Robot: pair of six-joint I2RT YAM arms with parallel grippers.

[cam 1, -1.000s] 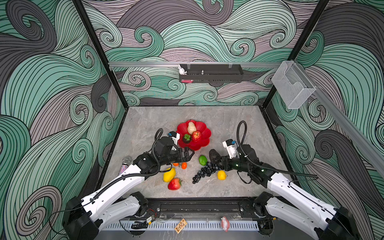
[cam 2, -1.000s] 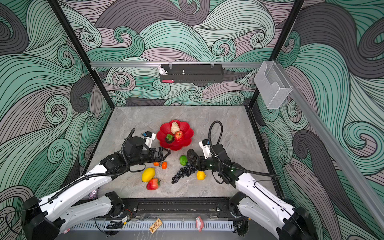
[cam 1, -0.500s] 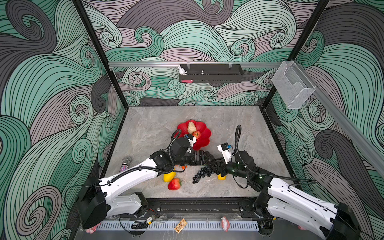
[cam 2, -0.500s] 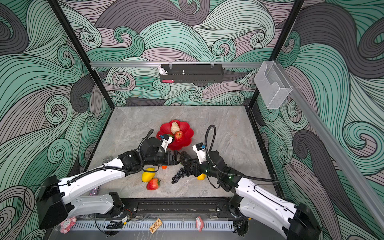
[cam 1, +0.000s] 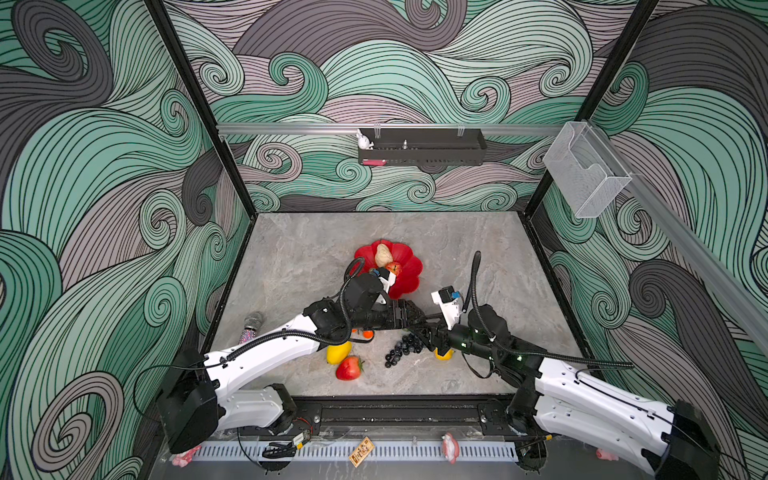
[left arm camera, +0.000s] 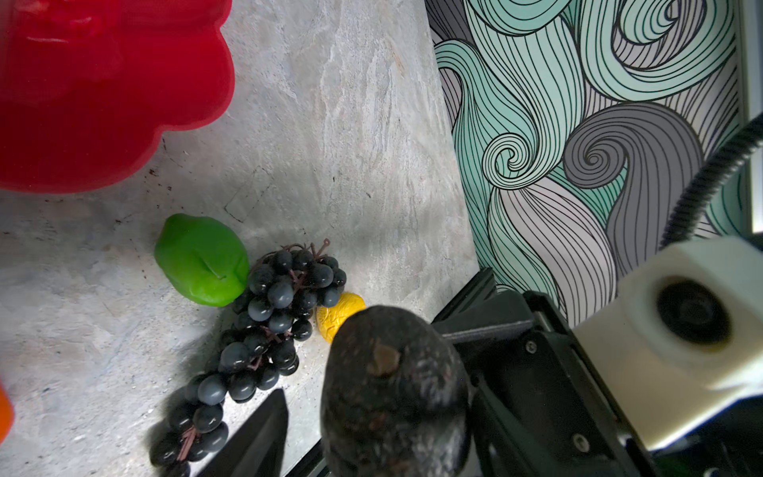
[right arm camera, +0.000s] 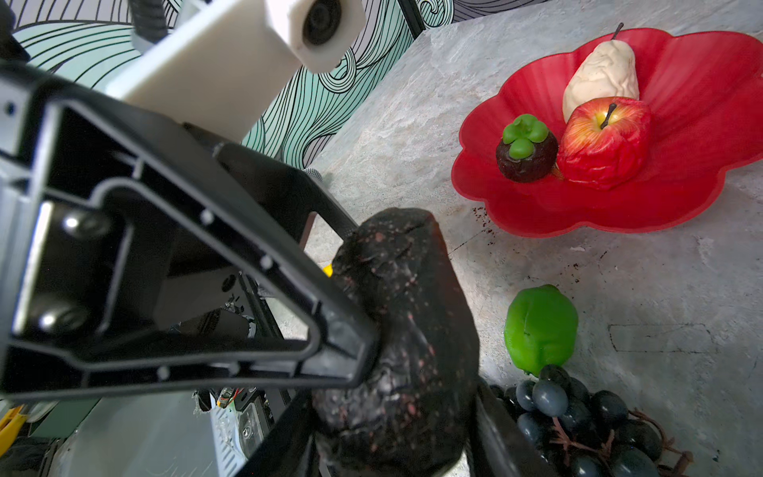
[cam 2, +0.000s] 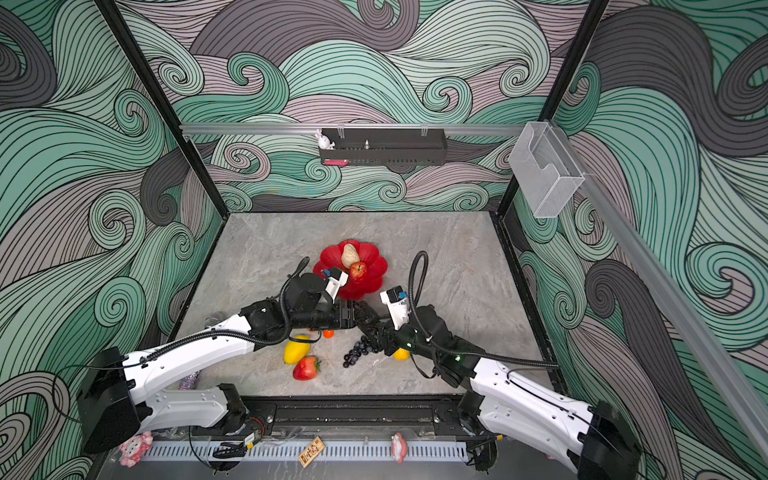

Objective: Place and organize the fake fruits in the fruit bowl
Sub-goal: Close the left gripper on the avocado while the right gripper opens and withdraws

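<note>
In both top views my left hand (cam 1: 414, 320) and right hand (cam 1: 423, 333) meet just front of the fruit bowl (cam 1: 410, 280) at bench centre, hiding whatever's between them. Open bench (cam 1: 316, 245) from bowl to back edge. Left wrist: avocado (left arm camera: 392, 396) cut off by frame, gap beside one left finger (left arm camera: 264, 433), so jaws not closed. Right wrist: right hand grips avocado; lime (right arm camera: 539, 328) near, grape bunch (right arm camera: 578, 421) cut off.

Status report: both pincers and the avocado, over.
Right pincer clamped on avocado. Left pincer straddling it, not clamped. Fruit bowl holds pear, apple, mangosteen. Lime and grapes lie on table near bowl.
</note>
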